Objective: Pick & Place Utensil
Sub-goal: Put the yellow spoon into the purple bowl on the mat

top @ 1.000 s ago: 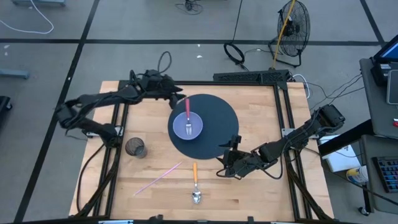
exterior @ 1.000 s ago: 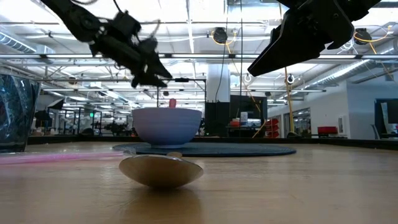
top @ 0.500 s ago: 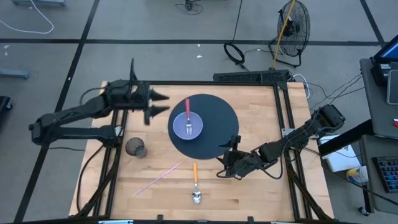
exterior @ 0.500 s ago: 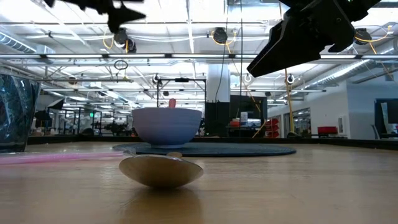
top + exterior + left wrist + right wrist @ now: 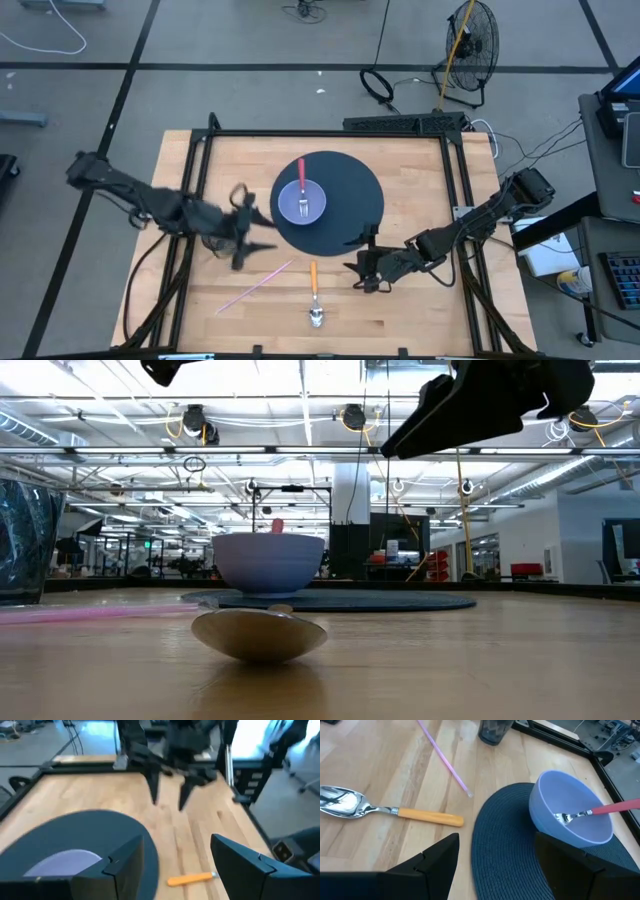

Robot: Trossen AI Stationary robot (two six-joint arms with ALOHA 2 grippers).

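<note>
An orange-handled spoon [image 5: 314, 296] lies flat on the wood near the table's near edge; its handle [image 5: 427, 816] points toward the mat. A blue bowl [image 5: 301, 202] stands on a round dark placemat [image 5: 350, 200], and a red-handled fork [image 5: 600, 810] leans in it with its tines down. My left gripper [image 5: 262, 234] is open and hovers left of the mat, above the table and over a dark cup [image 5: 215, 238]. My right gripper [image 5: 357, 270] is open and hovers right of the spoon's handle, at the mat's near edge.
A pink straw [image 5: 255, 285] lies slanted on the wood left of the spoon. The dark cup [image 5: 495, 730] stands near the table's left side, partly under my left arm. A black frame [image 5: 300, 133] rims the table. Bare wood lies near the front right corner.
My left gripper has drawn away from the bowl's far side, swung toward the table's left edge and then toward the near edge, ending beside the mat over the cup. My right gripper has shifted slightly toward the spoon. The fork has stayed in the bowl and the spoon has not moved.
</note>
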